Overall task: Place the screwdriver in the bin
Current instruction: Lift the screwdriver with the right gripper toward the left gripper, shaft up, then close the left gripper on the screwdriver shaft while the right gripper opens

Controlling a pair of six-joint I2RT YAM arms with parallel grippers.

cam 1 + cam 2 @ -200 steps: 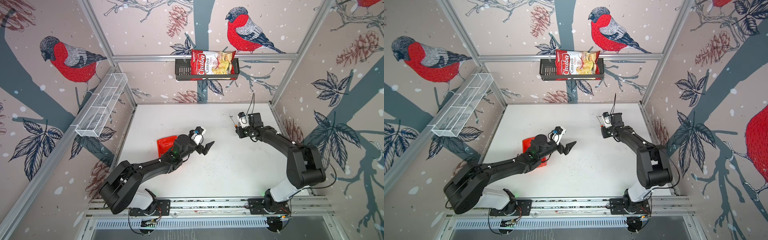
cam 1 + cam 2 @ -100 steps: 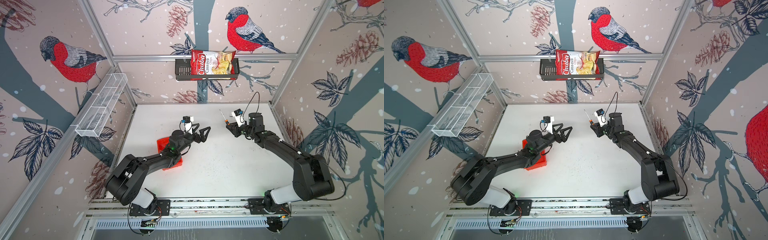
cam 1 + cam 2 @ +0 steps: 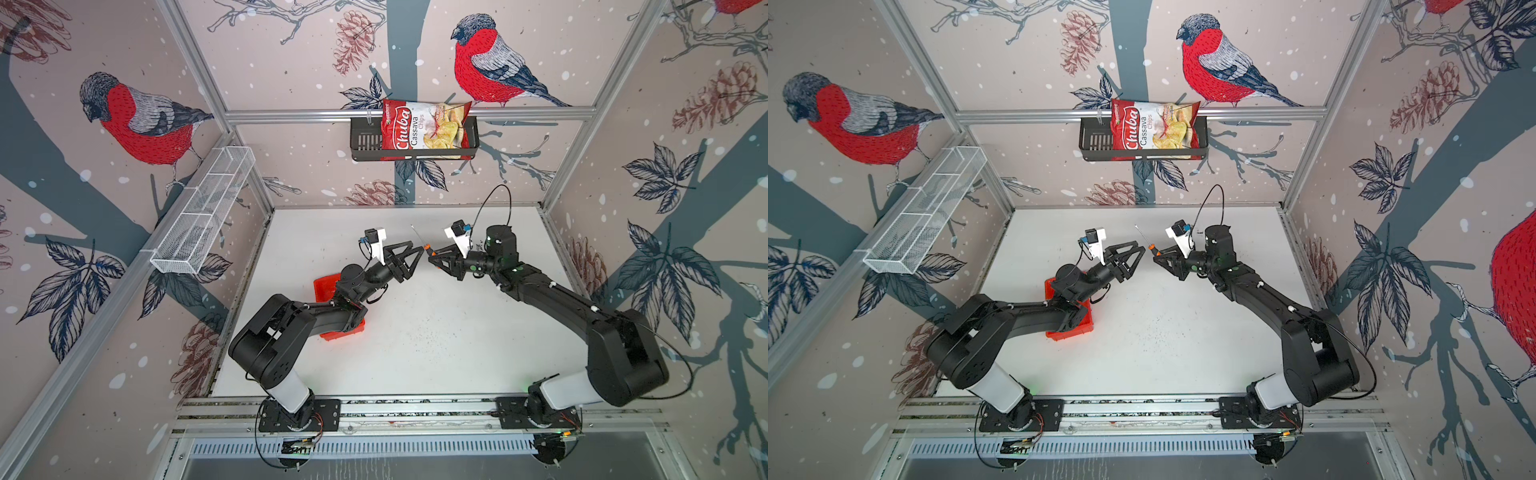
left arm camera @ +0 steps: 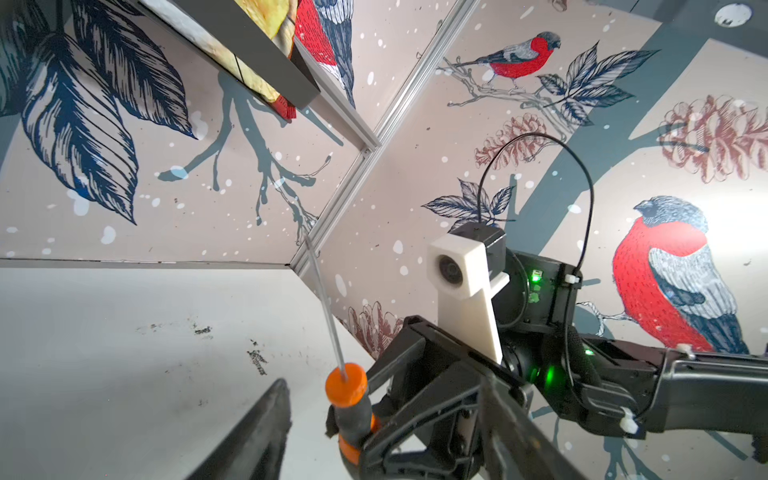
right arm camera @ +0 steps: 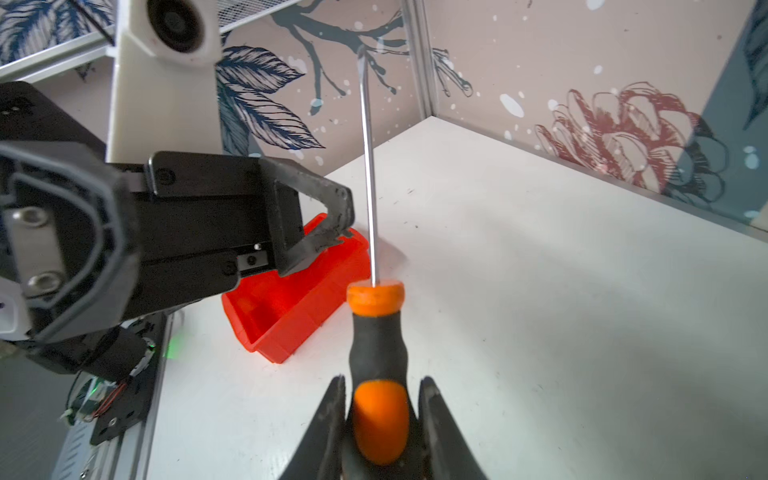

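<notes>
R hand (image 5: 382,384) gripped screwdriver (image 5: 376,345) by handle, off surface (image 3: 457,340). L hand (image 5: 340,224) stood part-open, tips just beside it, no grip. Red bin (image 5: 291,316) sat under L arm (image 3: 332,316).

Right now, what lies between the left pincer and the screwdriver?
Nothing: a bare gap separates the left pincer from the screwdriver in the right pincer; the right wrist view shows it.
</notes>
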